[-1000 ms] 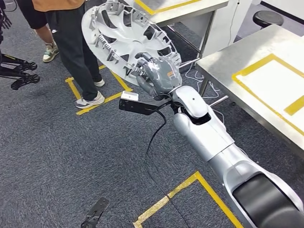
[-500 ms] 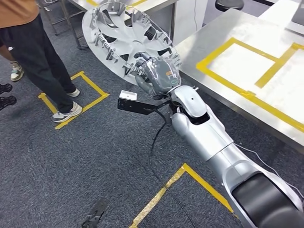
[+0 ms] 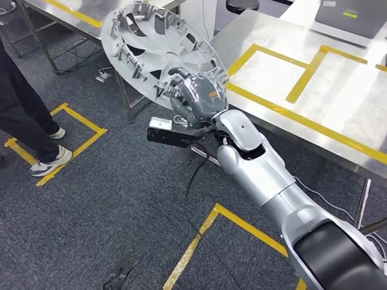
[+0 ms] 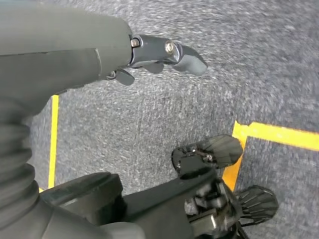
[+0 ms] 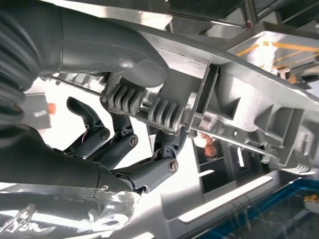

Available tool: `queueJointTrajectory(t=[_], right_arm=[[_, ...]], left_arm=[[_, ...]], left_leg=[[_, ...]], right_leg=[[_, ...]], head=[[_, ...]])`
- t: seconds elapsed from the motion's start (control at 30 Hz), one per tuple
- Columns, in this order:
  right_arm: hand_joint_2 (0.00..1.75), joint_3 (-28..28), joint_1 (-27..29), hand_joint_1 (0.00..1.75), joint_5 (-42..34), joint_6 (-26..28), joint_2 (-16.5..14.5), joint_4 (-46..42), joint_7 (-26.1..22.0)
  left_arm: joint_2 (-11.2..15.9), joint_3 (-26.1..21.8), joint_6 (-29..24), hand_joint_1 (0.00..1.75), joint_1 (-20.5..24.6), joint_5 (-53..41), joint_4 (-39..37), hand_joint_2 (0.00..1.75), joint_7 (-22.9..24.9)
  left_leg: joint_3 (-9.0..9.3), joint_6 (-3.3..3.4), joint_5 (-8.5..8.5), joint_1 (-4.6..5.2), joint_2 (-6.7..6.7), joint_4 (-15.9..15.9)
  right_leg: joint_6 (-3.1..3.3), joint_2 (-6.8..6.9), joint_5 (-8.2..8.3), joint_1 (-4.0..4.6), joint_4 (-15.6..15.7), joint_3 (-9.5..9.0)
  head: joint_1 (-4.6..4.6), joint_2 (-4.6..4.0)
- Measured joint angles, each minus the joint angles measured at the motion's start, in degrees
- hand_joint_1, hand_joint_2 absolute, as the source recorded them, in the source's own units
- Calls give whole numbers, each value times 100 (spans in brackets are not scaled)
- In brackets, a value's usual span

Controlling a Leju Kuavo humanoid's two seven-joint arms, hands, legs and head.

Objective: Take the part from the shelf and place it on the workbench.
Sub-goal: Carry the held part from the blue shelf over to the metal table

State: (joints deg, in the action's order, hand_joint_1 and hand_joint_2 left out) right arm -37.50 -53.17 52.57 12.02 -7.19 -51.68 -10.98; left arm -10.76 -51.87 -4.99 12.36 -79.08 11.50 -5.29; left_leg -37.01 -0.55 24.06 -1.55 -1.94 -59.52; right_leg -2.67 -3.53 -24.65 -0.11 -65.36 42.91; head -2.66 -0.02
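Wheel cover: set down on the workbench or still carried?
Carried. The right robot hand grips the wheel cover by its rim, tilted in the air; most of it hangs over the floor beside the workbench.

Silver right arm (image 3: 265, 172), black elbow panel, grey robot hand (image 3: 198, 96) with orange marking, black cable.

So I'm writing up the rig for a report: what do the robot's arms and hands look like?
The right arm has glossy silver shells with a black padded upper section. The right hand has a grey back with a small orange mark and darker fingers. A black cable hangs below the wrist. The left hand has a grey ribbed cover, a thick grey thumb and dark fingers with silver screws.
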Motion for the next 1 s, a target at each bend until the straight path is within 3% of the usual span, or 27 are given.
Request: queueJointTrajectory(t=[0.07,0.1,0.13,0.27,0.43,0.5,0.57,0.6,0.7,0.73,0.8,0.87,0.93,1.0], right_arm=[[175,-1,5,175,1,0,-2,13,-4],[175,-1,9,175,1,0,-2,21,-6],[175,-2,10,175,2,0,-1,28,-8],[175,-3,7,175,2,0,-1,38,-3],[175,-2,5,175,2,0,-1,38,0],[175,-2,-2,175,2,0,-3,38,1],[175,-3,-14,175,2,1,-15,39,-1],[175,-3,-22,175,4,2,-20,42,1],[175,-12,3,175,14,6,-37,71,5],[175,-16,20,175,16,7,-42,82,5],[175,-17,30,175,16,7,-42,92,7],[175,-18,25,175,16,7,-44,95,8],[175,-19,18,175,19,10,-50,99,9],[175,-19,20,175,20,14,-47,106,12]], left_arm=[[9,-1,1,0,-14,0,0,175,0],[15,-1,0,0,-18,0,0,175,0],[18,-2,0,0,-19,0,0,175,0],[10,0,0,0,-16,2,0,175,0],[10,0,1,0,-16,2,0,175,0],[9,-1,0,0,-17,2,0,175,0],[12,-2,0,0,-18,2,0,175,0],[9,-1,0,0,-14,2,0,175,-1],[0,-1,1,0,-31,2,0,175,-2],[-1,-1,1,0,-43,2,0,175,-2],[5,-2,0,0,-44,2,0,175,-2],[12,-1,0,0,-40,2,0,175,-2],[14,-1,1,0,-38,0,0,175,-2],[11,-1,1,0,-32,-4,0,175,-2]], left_leg=[[14,32,16,19,150,-1],[21,37,25,23,230,-1],[30,36,36,24,305,-2],[101,0,91,25,503,-3],[110,-8,98,27,518,-3],[120,-29,113,50,542,-6],[135,-70,131,88,609,-6],[137,-116,186,89,593,-45],[-430,-239,693,56,303,-1152],[-626,-245,748,56,239,-1455],[-529,-238,410,47,180,-1118],[-223,-235,75,4,-84,-430],[-53,-205,5,-22,-281,-58],[-29,-126,19,-11,-200,-11]], right_leg=[[-29,239,-311,3,-713,339],[-37,278,-373,0,-950,454],[-41,301,-337,0,-991,469],[-17,496,191,10,2,-94],[-10,553,244,15,141,-175],[-5,694,241,49,315,-275],[32,749,228,81,467,-351],[84,642,233,76,496,-366],[238,164,271,12,536,-370],[249,53,271,6,536,-371],[232,-114,277,-9,534,-373],[180,-268,283,-24,517,-348],[109,-399,301,-31,516,-296],[35,-490,328,-46,552,-257]], head=[[-23,0],[-22,0],[-24,0],[-24,0],[-25,0],[-30,0],[-23,0],[-15,0],[29,0],[38,0],[38,0],[45,0],[55,1],[59,1]])
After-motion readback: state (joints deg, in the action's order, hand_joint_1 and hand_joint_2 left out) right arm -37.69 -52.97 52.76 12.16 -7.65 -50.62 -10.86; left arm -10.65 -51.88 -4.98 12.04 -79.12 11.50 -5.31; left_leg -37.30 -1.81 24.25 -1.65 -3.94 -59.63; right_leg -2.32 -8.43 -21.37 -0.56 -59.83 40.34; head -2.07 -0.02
